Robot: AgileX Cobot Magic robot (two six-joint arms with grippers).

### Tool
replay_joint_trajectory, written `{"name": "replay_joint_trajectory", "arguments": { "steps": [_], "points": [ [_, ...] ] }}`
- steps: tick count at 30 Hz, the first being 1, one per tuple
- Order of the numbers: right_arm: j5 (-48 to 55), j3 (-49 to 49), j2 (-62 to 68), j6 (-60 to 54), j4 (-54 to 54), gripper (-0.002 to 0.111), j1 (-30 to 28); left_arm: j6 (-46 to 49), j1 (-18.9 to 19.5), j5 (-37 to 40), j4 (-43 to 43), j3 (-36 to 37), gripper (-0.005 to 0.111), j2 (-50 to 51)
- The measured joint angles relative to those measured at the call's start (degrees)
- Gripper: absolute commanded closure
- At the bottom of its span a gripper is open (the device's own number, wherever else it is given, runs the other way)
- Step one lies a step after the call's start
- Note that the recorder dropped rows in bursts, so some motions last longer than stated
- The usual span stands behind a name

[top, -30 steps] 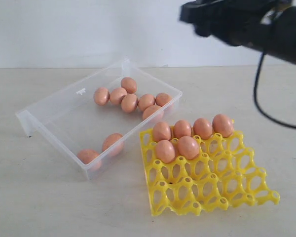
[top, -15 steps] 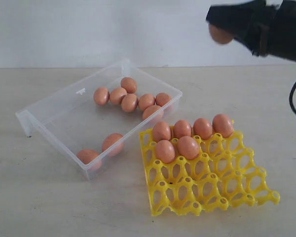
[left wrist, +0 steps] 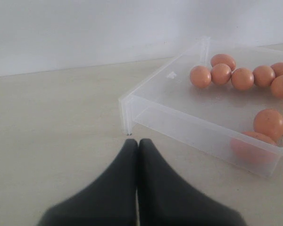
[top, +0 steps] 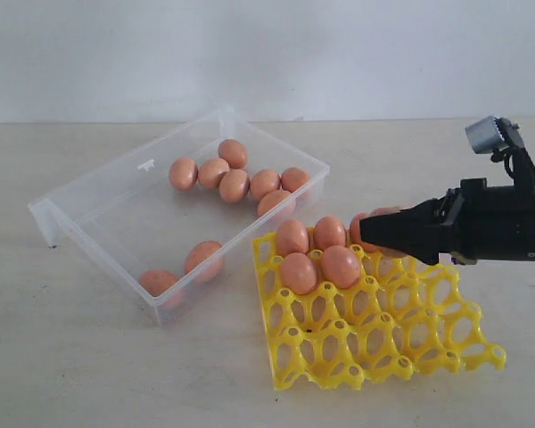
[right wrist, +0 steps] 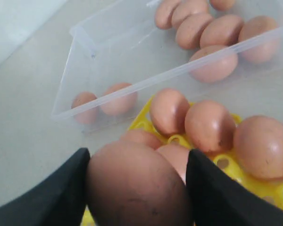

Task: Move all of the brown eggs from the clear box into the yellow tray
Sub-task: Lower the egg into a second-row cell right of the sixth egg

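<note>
The clear box [top: 116, 218] lies left of centre with several brown eggs [top: 234, 185] at its far side and two at its near wall. The yellow tray [top: 366, 348] stands right of it with several eggs [top: 341, 266] in its back two rows. My right gripper [top: 374, 234] hangs low over those rows, shut on a brown egg [right wrist: 137, 183] that fills the gap between its black fingers [right wrist: 61, 193]. My left gripper [left wrist: 134, 142] is shut and empty, held nearly level well above the table, well short of the clear box [left wrist: 179, 103]. It is out of the exterior view.
The tray's front rows [top: 401, 330] are open cups. The right wrist view shows tray eggs [right wrist: 210, 125] just beyond the held egg, then the box wall [right wrist: 146, 82]. A white wall runs behind the table.
My right arm has come down from the top right, carrying the egg, to just above the tray's back rows. The eggs in box and tray have not moved.
</note>
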Motion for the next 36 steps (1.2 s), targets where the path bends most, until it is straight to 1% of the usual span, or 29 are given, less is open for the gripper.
{"name": "replay_joint_trajectory", "arguments": {
  "steps": [7, 14, 17, 22, 26, 31, 33, 35, 36],
  "points": [
    [2.3, 0.0, 2.7, -6.1, 7.5, 0.109, 0.0, 0.0, 0.0, 0.0, 0.0, 0.0, 0.111, 0.0],
    [2.2, -0.3, 9.2, -7.6, 9.9, 0.109, 0.0, 0.0, 0.0, 0.0, 0.0, 0.0, 0.111, 0.0],
    [1.1, -0.5, 12.2, -10.0, 12.5, 0.109, 0.0, 0.0, 0.0, 0.0, 0.0, 0.0, 0.111, 0.0],
    [0.0, -0.6, 13.7, -11.9, 14.1, 0.109, 0.0, 0.0, 0.0, 0.0, 0.0, 0.0, 0.111, 0.0],
    [0.4, -0.6, 15.1, -14.7, 15.6, 0.109, 2.8, 0.0, 0.0, 0.0, 0.0, 0.0, 0.111, 0.0],
    [1.4, -0.6, 15.1, -17.9, 17.8, 0.108, 4.6, 0.0, 0.0, 0.0, 0.0, 0.0, 0.111, 0.0],
    [1.7, -0.6, 15.1, -18.3, 18.4, 0.105, 4.6, 0.0, 0.0, 0.0, 0.0, 0.0, 0.111, 0.0],
    [2.2, -0.6, 15.1, -19.3, 19.3, 0.098, 4.6, 0.0, 0.0, 0.0, 0.0, 0.0, 0.111, 0.0],
    [2.5, -0.6, 15.1, -19.7, 19.9, 0.092, 4.6, 0.0, 0.0, 0.0, 0.0, 0.0, 0.111, 0.0]
  ]
}}
